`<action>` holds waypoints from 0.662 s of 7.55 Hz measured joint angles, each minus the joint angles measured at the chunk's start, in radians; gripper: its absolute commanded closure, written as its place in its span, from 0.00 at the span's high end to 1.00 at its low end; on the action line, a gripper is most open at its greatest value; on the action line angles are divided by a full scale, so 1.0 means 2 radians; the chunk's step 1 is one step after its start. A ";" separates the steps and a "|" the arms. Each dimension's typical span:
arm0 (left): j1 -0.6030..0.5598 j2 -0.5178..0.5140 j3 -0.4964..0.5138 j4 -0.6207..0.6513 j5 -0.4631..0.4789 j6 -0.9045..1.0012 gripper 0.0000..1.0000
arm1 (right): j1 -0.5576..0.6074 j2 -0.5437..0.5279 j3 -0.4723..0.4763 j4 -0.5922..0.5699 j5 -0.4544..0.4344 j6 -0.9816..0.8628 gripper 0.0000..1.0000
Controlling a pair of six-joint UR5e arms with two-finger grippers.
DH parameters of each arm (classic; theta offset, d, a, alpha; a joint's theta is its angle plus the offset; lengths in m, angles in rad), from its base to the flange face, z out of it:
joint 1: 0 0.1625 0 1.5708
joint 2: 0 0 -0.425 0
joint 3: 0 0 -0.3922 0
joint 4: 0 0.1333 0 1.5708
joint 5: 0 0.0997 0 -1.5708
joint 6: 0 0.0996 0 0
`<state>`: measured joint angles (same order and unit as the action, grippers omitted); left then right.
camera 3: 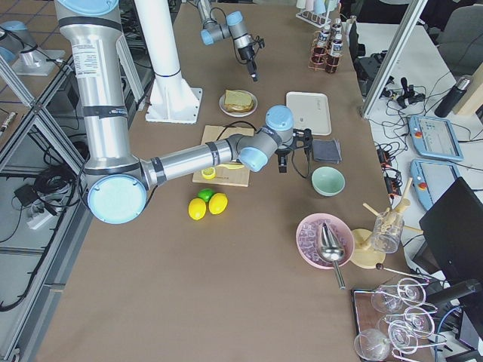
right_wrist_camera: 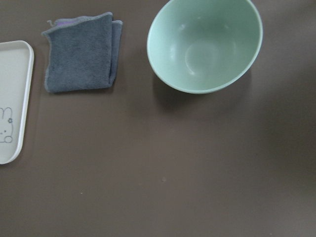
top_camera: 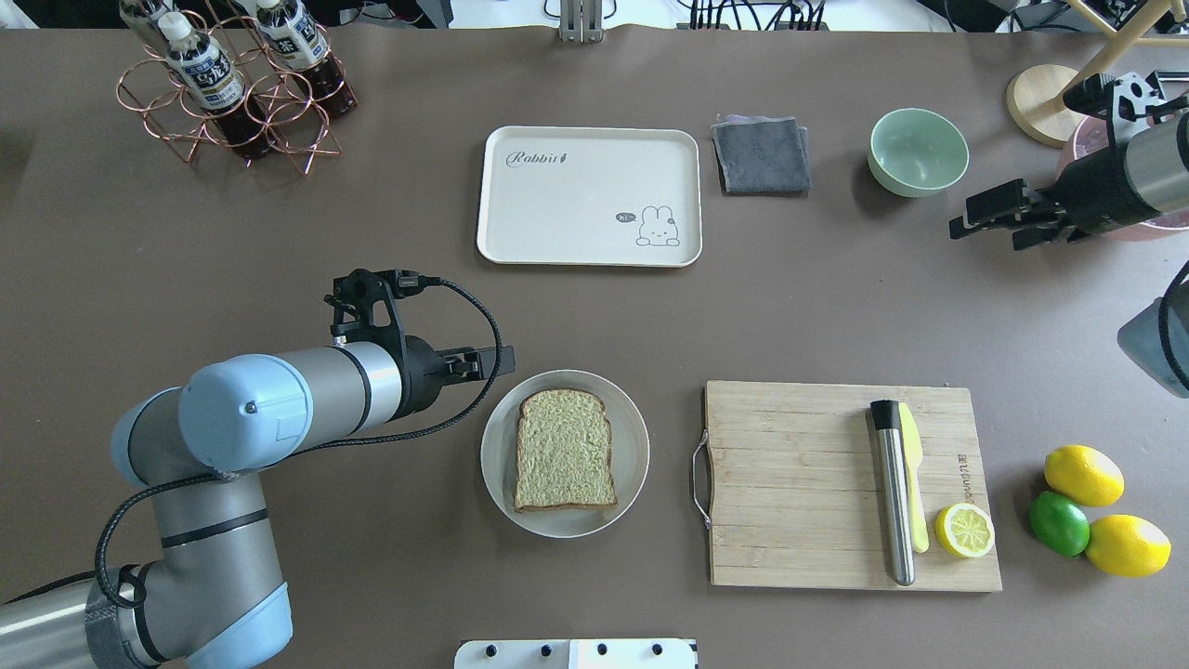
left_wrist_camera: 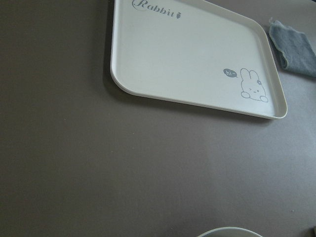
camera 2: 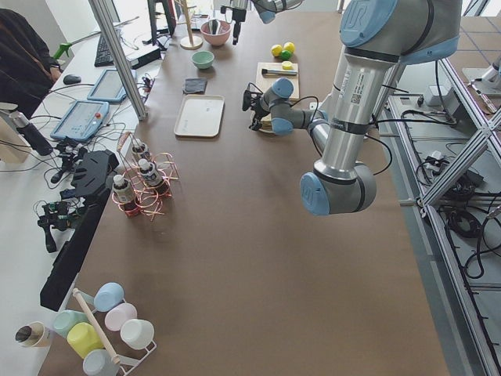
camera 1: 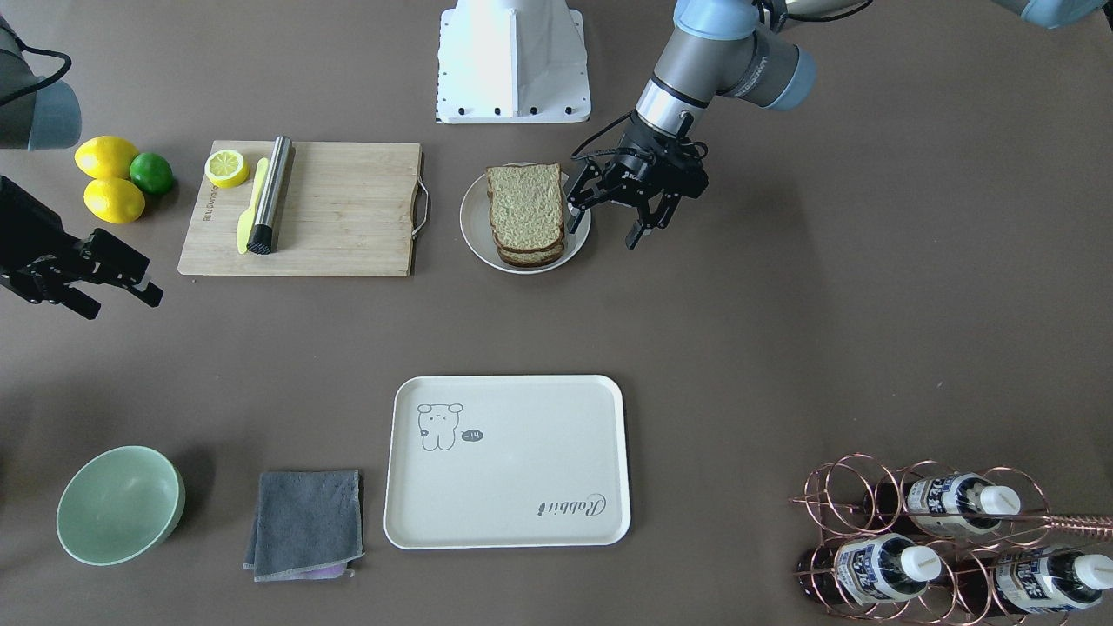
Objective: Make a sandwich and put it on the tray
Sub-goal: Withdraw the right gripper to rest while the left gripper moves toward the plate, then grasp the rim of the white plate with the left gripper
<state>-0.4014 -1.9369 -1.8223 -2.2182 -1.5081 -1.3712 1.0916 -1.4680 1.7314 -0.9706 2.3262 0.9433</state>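
Note:
Stacked slices of seeded, brown-crusted bread lie on a round white plate; they also show in the overhead view. No egg shows, so I cannot tell whether one lies between them. The cream tray with the "Rabbit" script lies bare in the middle of the table, also in the overhead view and the left wrist view. My left gripper is open and empty, right beside the plate's rim. My right gripper is open and empty, far off above the table near the green bowl.
A wooden cutting board holds a metal cylinder, a yellow knife and half a lemon. Two lemons and a lime lie beside it. A green bowl, a grey cloth and a copper bottle rack stand along the operators' side.

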 measured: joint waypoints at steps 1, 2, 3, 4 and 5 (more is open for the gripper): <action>0.002 0.002 0.001 -0.002 0.003 0.001 0.98 | 0.019 -0.003 0.003 -0.051 0.000 -0.062 1.00; 0.004 0.005 0.003 -0.011 0.003 0.001 0.98 | 0.036 -0.006 0.008 -0.100 -0.003 -0.123 1.00; 0.006 0.009 0.007 -0.023 0.004 0.000 0.98 | 0.052 -0.008 0.018 -0.157 -0.019 -0.189 1.00; 0.009 0.009 0.009 -0.029 0.003 -0.004 0.98 | 0.068 -0.009 0.032 -0.219 -0.044 -0.253 1.00; 0.016 0.010 0.010 -0.032 0.002 -0.007 0.98 | 0.087 -0.010 0.041 -0.277 -0.063 -0.323 1.00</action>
<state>-0.3689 -1.9160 -1.8017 -2.2820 -1.5049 -1.3855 1.2647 -1.4877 1.8134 -1.5240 2.1994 0.2977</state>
